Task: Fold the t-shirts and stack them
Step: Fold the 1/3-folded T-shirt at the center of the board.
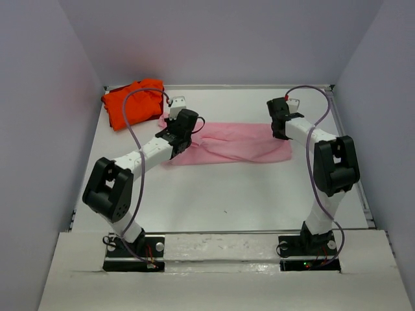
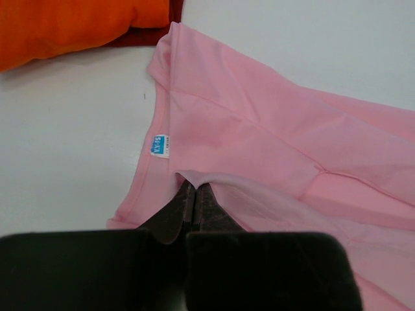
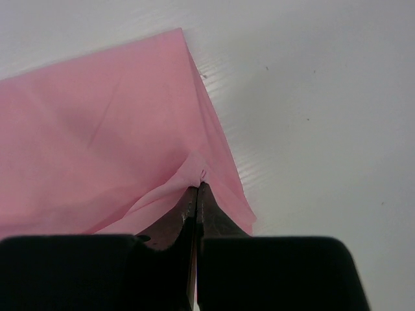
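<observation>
The light pink t-shirt point(image 1: 233, 144) lies as a long band across the middle of the table. My left gripper point(image 1: 176, 135) is shut on a pinch of its cloth near the collar end; the left wrist view shows the pink shirt point(image 2: 272, 142) with a white neck label point(image 2: 161, 145) and the gripper point(image 2: 193, 188) closed on a raised fold. My right gripper point(image 1: 280, 131) is shut on the shirt's right end; the right wrist view shows the gripper point(image 3: 197, 188) pinching the pink cloth point(image 3: 110, 129) near its corner. The orange-red t-shirt point(image 1: 133, 102) sits folded at the back left.
The white table point(image 1: 227, 194) is walled by grey panels on three sides. The orange-red shirt point(image 2: 71, 23) lies just beyond the pink collar in the left wrist view. Cables loop over both arms.
</observation>
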You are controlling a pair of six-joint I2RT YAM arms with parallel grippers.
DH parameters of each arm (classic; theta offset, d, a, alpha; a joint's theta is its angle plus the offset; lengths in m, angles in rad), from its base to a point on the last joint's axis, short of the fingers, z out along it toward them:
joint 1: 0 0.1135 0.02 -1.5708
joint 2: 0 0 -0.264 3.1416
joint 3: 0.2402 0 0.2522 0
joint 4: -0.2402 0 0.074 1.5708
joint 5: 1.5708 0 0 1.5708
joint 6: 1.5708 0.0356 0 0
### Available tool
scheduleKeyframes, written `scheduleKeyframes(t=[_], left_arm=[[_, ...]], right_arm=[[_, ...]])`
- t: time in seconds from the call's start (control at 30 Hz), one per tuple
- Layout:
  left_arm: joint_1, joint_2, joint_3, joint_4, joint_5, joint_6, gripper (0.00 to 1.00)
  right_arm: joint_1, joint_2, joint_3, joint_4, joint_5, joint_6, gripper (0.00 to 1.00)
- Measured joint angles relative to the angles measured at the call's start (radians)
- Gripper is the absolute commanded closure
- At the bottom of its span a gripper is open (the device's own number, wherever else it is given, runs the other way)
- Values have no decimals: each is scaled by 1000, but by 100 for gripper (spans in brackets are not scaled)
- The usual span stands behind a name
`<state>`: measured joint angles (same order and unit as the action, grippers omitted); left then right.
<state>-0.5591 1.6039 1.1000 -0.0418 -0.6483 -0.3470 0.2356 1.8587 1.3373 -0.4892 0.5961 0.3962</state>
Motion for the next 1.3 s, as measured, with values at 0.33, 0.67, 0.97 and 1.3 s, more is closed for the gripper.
scheduleKeyframes(t=[0.33, 0.67, 0.97, 1.3], left_arm=[[7, 169, 75, 65, 14, 58, 100], [75, 217, 95, 130, 3, 106, 39], [96, 192, 118, 161, -17, 173, 35], [82, -46, 65, 107, 135, 50, 35]], right_arm=[[0, 158, 114, 4, 9, -10, 92], [0, 197, 141, 8, 26, -50, 50], [0, 113, 135, 27, 11, -80, 48], [16, -12, 112, 68, -192, -97, 48]])
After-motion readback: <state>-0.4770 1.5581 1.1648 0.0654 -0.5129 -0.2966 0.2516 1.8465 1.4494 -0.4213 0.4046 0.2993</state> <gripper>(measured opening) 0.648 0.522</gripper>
